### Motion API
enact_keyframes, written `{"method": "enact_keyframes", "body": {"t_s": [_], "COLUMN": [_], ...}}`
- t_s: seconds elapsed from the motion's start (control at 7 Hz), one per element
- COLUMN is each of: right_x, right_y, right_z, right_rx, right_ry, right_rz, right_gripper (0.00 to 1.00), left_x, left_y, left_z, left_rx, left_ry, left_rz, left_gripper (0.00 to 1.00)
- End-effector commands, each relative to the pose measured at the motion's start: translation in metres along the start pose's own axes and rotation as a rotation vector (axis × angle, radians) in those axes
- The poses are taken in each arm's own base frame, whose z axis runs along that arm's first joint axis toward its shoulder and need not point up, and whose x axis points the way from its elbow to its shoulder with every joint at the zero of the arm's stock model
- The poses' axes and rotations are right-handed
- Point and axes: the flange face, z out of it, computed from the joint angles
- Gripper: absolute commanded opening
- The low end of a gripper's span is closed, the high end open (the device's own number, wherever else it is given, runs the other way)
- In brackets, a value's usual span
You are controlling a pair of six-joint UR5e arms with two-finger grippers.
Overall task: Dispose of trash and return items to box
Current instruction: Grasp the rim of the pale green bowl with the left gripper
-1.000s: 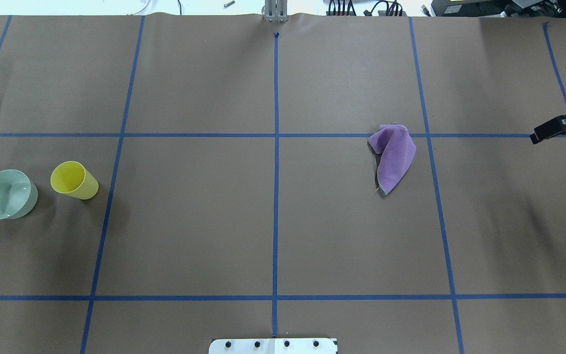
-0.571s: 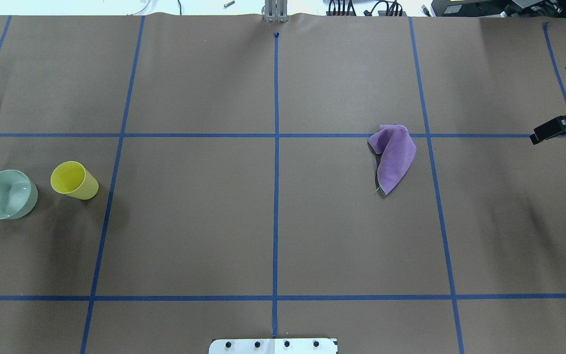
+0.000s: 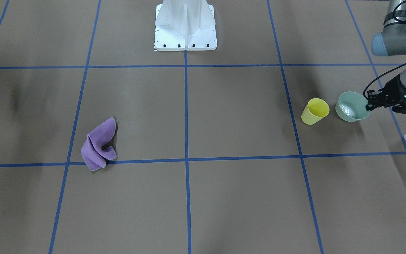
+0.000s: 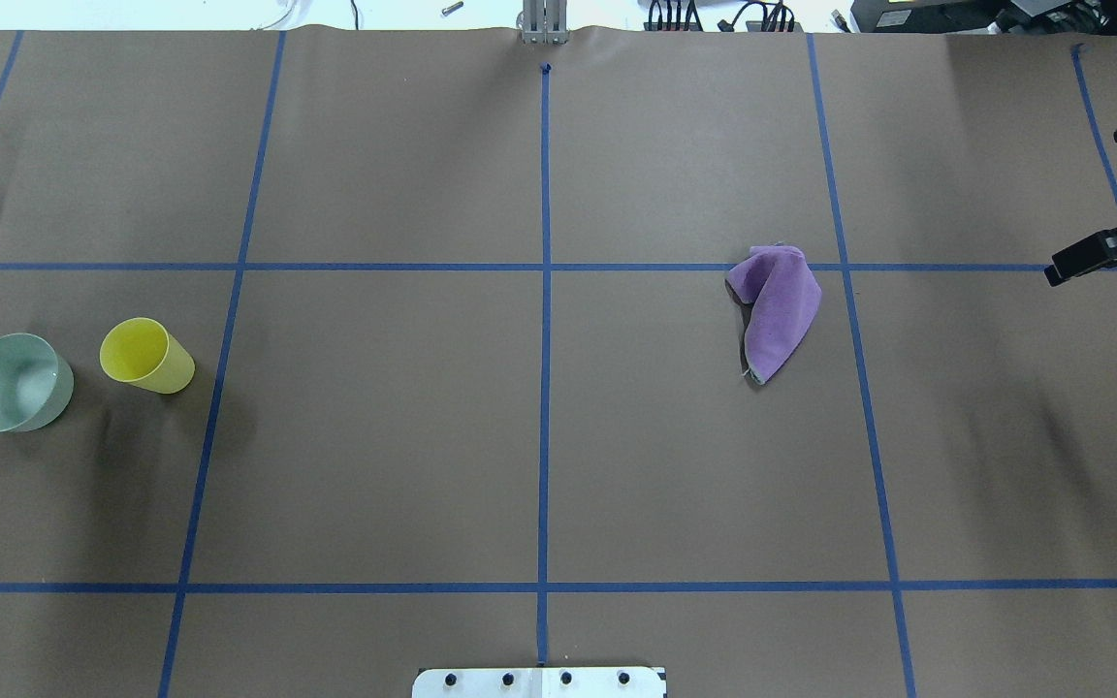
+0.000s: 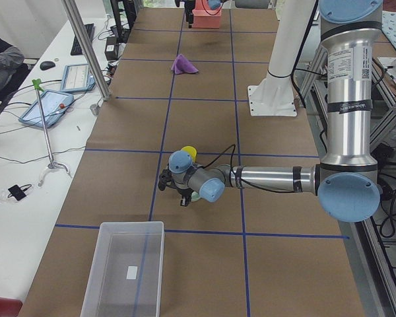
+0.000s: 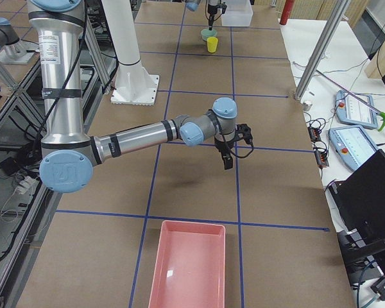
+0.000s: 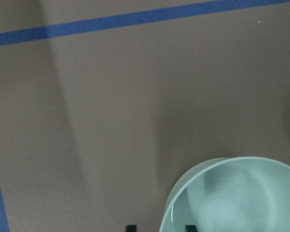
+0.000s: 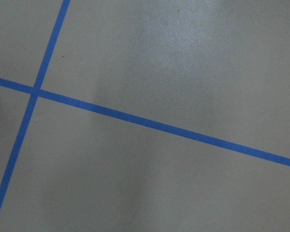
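At the far left stands the box (image 5: 132, 225), a long milky see-through plastic bin with rounded corners and its mouth facing up. It sits well apart from the other task items.

Next comes the mint-green bowl (image 4: 15, 388), round and smooth-walled, sitting upright on the tabletop (image 4: 374, 436). Its glossy inside shows only reflections. The left arm's fingers (image 7: 130, 228) are almost closed and straddle the bowl's rim, one tip outside the wall and one inside. I cannot tell whether they touch it.

Just beside the bowl stands the yellow cup (image 4: 146, 356), a small matte plastic tumbler that tapers toward its base, open end up. It does not touch the bowl.

The tabletop is covered in flat brown paper marked into squares with blue tape.

Right of the centre line lies a purple cloth (image 4: 777, 310), soft and fuzzy, crumpled into a folded heap beside a tape crossing.

Further right, the right arm's fingers (image 4: 1068, 264) hang above bare paper. I cannot tell whether they are spread or pressed together.

At the far right end sits a shallow pink plastic tray (image 6: 192, 223), rectangular with a shiny inside.
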Motion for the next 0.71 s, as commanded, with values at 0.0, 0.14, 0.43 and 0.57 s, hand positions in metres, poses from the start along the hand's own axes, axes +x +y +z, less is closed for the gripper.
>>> {"method": "enact_keyframes", "body": {"t_s": [0.0,0.14,0.43,0.57], "right_x": [0.000,-0.001,-0.001,-0.002], "right_y": [0.000,-0.001,-0.001,-0.001], "right_z": [0.000,0.000,0.000,-0.001], "right_rx": [-0.001,0.000,0.000,0.001], "right_ry": [0.000,-0.002,-0.002,-0.002], "right_rz": [-0.001,-0.002,-0.002,-0.002], "right_gripper": [1.00,1.00,1.00,1.00], "left_x": [0.008,0.011,-0.004,-0.022], "left_y": [-0.002,-0.001,-0.004,-0.004], "left_z": [-0.005,-0.006,-0.045,-0.057], "left_rx": [0.026,0.011,0.051,0.054], "left_ry": [0.023,0.054,0.125,0.132], "left_rz": [0.034,0.035,0.020,0.058], "left_gripper": [0.00,0.00,0.00,0.00]}}
